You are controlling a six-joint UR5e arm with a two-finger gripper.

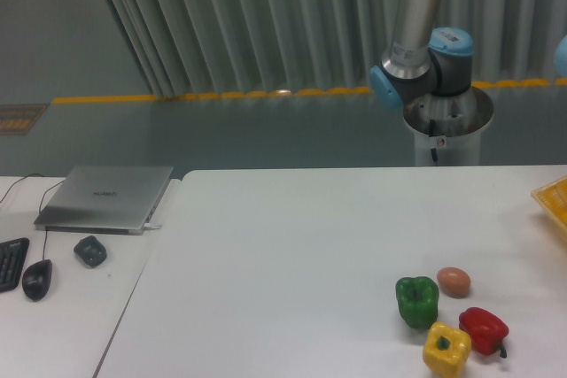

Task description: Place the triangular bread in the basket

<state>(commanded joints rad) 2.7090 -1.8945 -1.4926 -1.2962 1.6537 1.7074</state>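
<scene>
White rectangular table (292, 245) filling the near field; a second pale desk (62, 307) sitting just left of it. Grey-and-blue jointed robot arm (423, 50) rising behind the far edge at right, its upper links running out of frame at the top. The gripper is not showing anywhere, so the state of the jaws cannot be told, nor whether anything is being held.

Closed silver laptop (106, 197) lying on the left desk's far part. Yellow-orange latticed basket (554, 201) poking in at the right edge, only a corner showing. The triangular bread is not appearing anywhere in view.

Cluster at the table's near right: green bell pepper (416, 301) standing left, red bell pepper (483, 330) lying right, yellow bell pepper (446, 349) nearest, between and touching the red one. Small brown egg (454, 281) sitting just beyond, beside the green pepper.

On the desk: black computer mouse (36, 279), small dark grey rounded object (89, 250), black keyboard corner (11, 263) at the left edge.
</scene>
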